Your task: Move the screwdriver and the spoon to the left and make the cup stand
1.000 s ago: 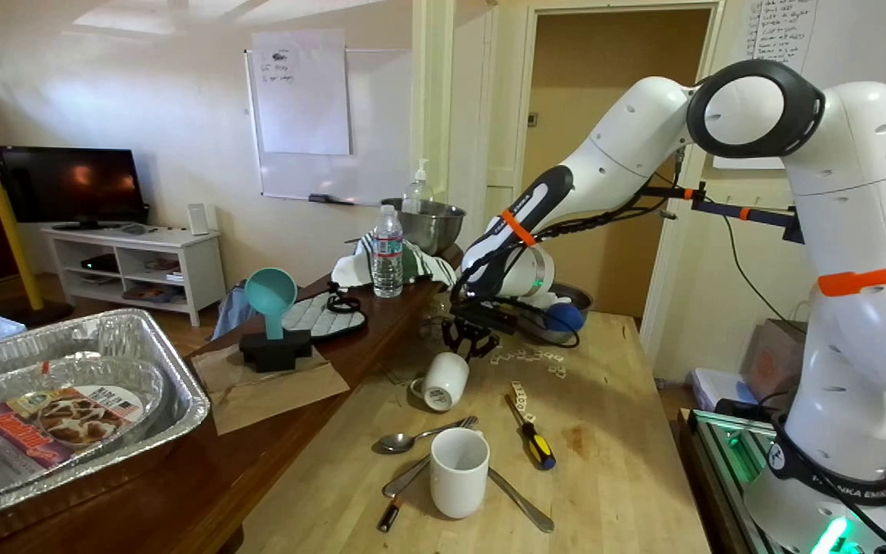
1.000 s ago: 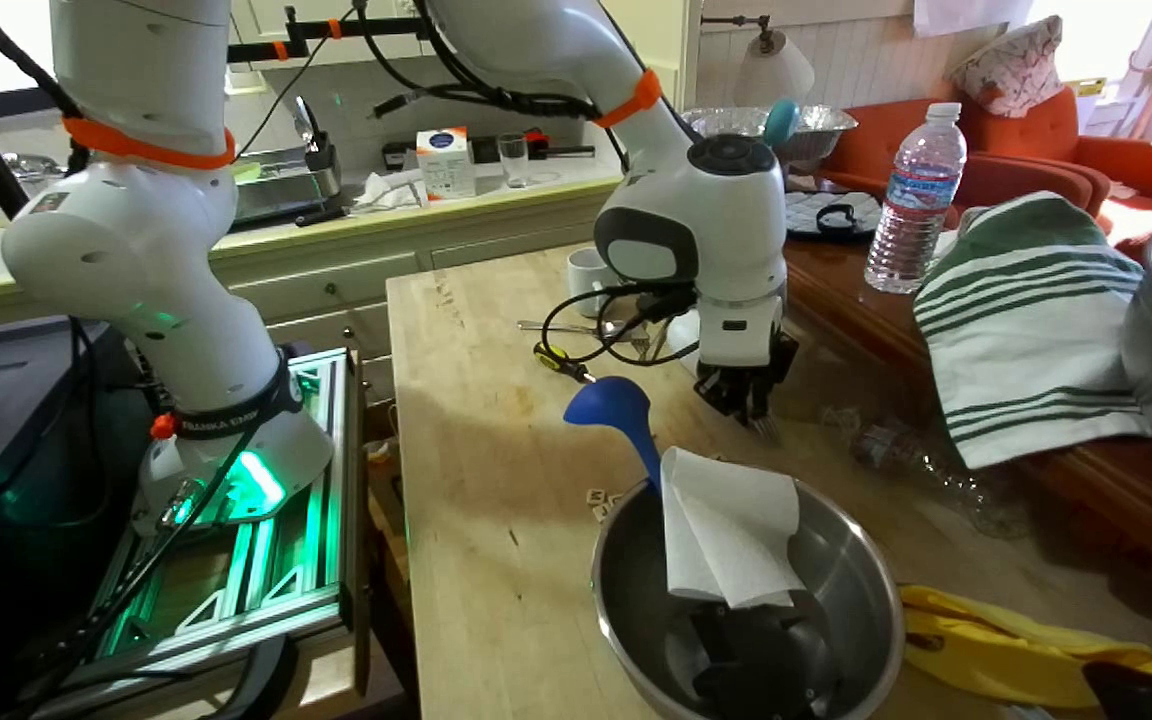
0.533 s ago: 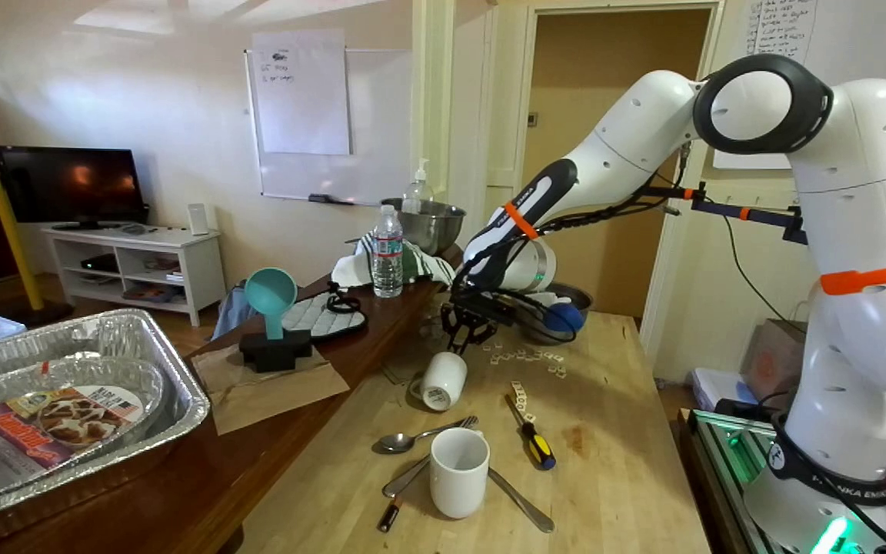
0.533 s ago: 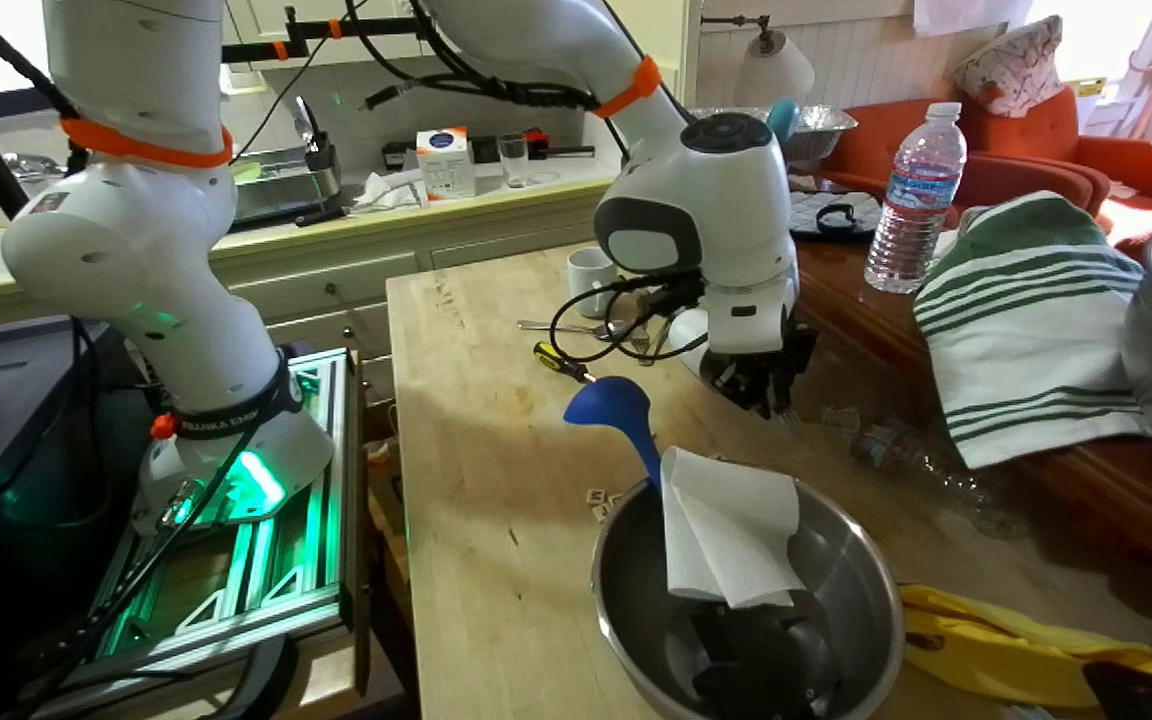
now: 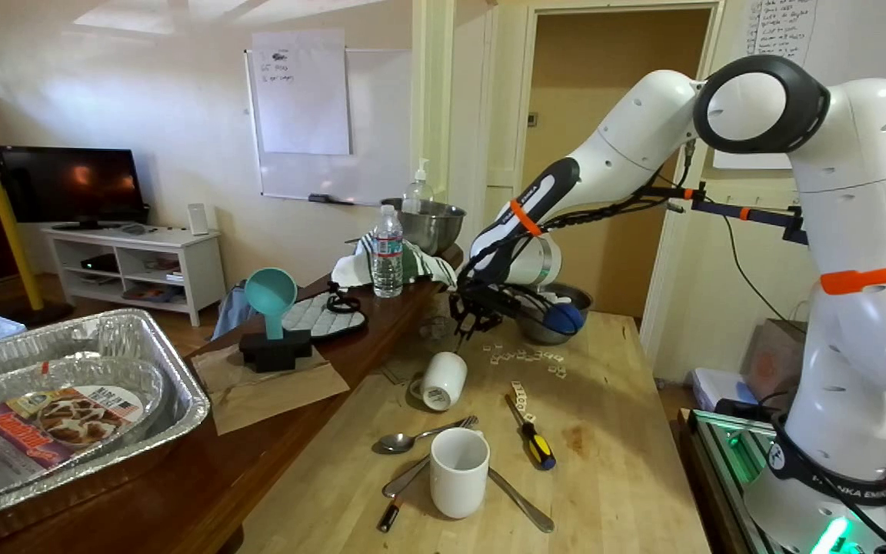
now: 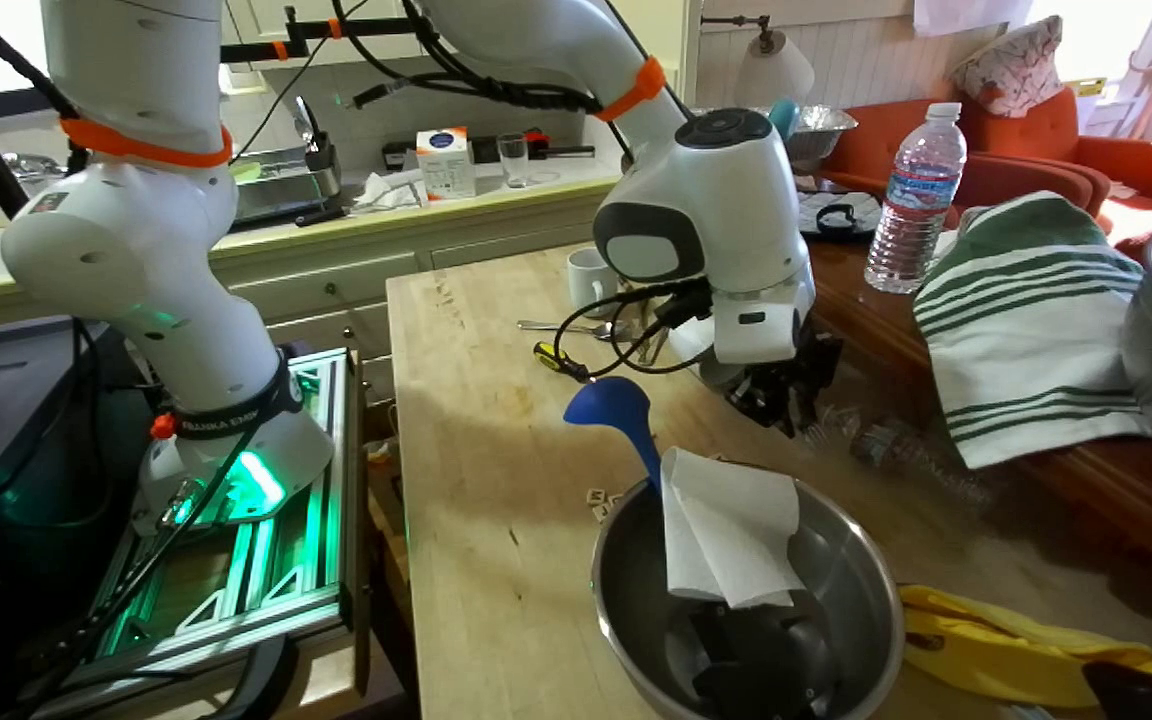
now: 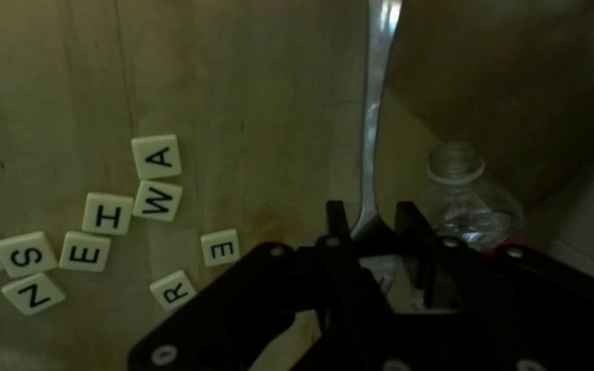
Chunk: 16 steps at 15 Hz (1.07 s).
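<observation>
The small white cup (image 5: 443, 381) lies on its side on the table, its base towards the camera and its handle at the left. In an exterior view the arm's cables partly cover the cup (image 6: 693, 338). Just beyond it my gripper (image 5: 464, 332) is shut on a metal fork (image 7: 374, 103), whose head sits between the fingers; its tines poke out below them in an exterior view. The screwdriver (image 5: 539, 448), yellow and black, lies right of the cup. A spoon (image 5: 397, 442) rests to the cup's near left, beside the upright white mug (image 5: 459, 473).
Several letter tiles (image 7: 158, 201) lie near the gripper, and a clear bottle (image 7: 469, 211) lies to its right. A metal bowl (image 6: 886, 620) with a blue ladle (image 6: 616, 402) stands close. More cutlery (image 5: 520, 500) surrounds the mug. A raised brown counter (image 5: 381, 338) borders the table.
My gripper has drawn back from the lying cup towards the counter side, tilting as it goes, and the fork has travelled with it. The cup, spoon and screwdriver have stayed put.
</observation>
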Motion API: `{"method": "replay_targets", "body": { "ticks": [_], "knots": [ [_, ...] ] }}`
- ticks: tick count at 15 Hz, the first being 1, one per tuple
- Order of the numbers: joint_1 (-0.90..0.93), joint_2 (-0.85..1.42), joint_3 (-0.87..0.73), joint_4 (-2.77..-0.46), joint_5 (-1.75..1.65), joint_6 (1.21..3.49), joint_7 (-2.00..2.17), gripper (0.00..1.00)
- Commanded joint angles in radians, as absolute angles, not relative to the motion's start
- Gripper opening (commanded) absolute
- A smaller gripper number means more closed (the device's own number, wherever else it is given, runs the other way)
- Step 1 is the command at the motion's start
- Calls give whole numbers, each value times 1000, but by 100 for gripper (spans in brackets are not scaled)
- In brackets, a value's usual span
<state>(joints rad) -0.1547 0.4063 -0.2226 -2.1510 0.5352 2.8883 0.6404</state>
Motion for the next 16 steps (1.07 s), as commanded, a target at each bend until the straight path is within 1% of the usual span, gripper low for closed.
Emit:
{"method": "replay_targets", "body": {
  "ticks": [1, 6, 16],
  "knots": [
    [-166, 372, -244, -2191, 491, 2893, 638, 7],
    [-169, 351, -269, -2222, 443, 2875, 619, 7],
    [-147, 254, -190, -2362, 447, 2788, 546, 7]
  ]
}}
